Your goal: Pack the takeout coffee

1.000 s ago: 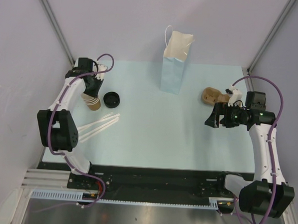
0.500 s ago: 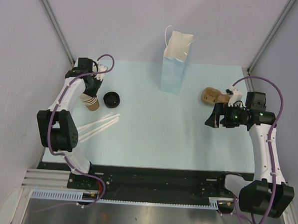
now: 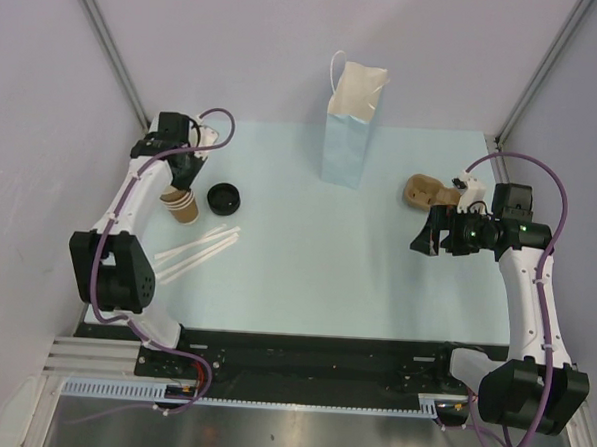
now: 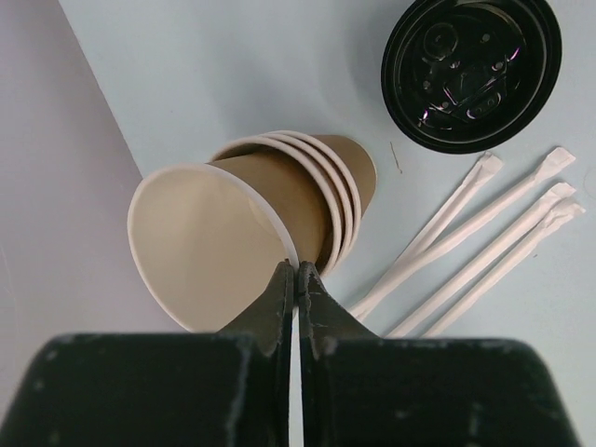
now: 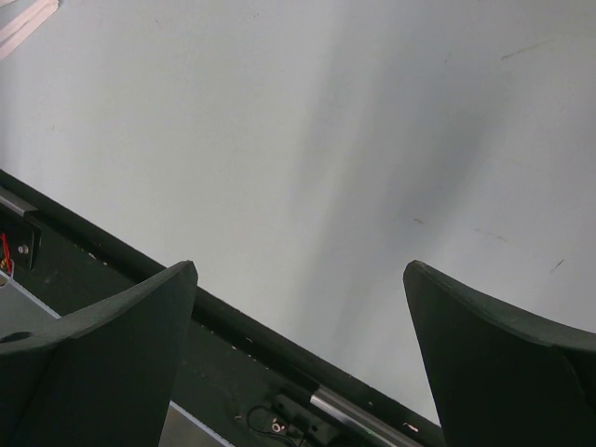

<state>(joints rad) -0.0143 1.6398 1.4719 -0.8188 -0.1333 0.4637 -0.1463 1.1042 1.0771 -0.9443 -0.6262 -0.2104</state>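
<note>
No lidded takeout coffee shows in any view. A stack of unlidded tan paper cups (image 4: 307, 200) leans at the far left of the table (image 3: 182, 204). My left gripper (image 4: 298, 272) is shut on the thin rim of the nearest cup (image 4: 205, 242), one finger inside it and one outside. A loose black lid (image 4: 472, 73) lies just right of the stack (image 3: 223, 198). My right gripper (image 5: 298, 307) hangs open over bare table at the right (image 3: 426, 238), with nothing between its fingers.
Several wrapped white straws (image 4: 484, 237) lie in front of the cups (image 3: 199, 246). A pale blue paper bag (image 3: 347, 136) stands upright at the back centre. A brown object (image 3: 426, 191) lies at the back right, near the right arm.
My left gripper has closed onto the nearest cup's rim, and that wrist has shifted slightly. The right arm has not moved.
</note>
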